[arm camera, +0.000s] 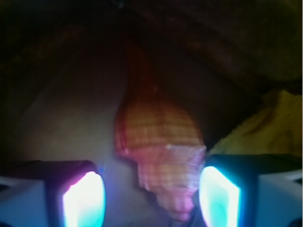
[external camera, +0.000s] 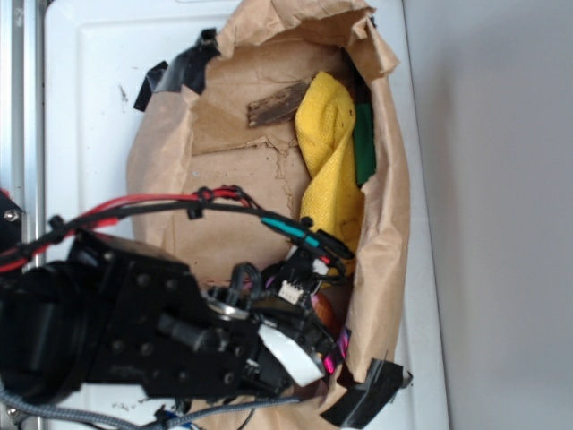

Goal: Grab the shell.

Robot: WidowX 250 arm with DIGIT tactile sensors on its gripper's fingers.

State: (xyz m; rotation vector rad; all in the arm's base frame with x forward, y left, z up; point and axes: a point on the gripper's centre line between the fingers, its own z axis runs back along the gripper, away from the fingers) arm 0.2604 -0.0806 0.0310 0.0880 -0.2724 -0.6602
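No readable text, labels, brands or numbers in either view. Nothing printed on my fingers (arm camera: 80, 201), the brown paper (external camera: 233, 170) or the yellow cloth (external camera: 333, 152).

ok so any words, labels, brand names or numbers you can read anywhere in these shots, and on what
None can be read in either view.
The paper bag, yellow cloth, wood piece and shell carry no print.
The gripper shows only glowing pads, no markings.
The white connector on the arm is too small to tell.
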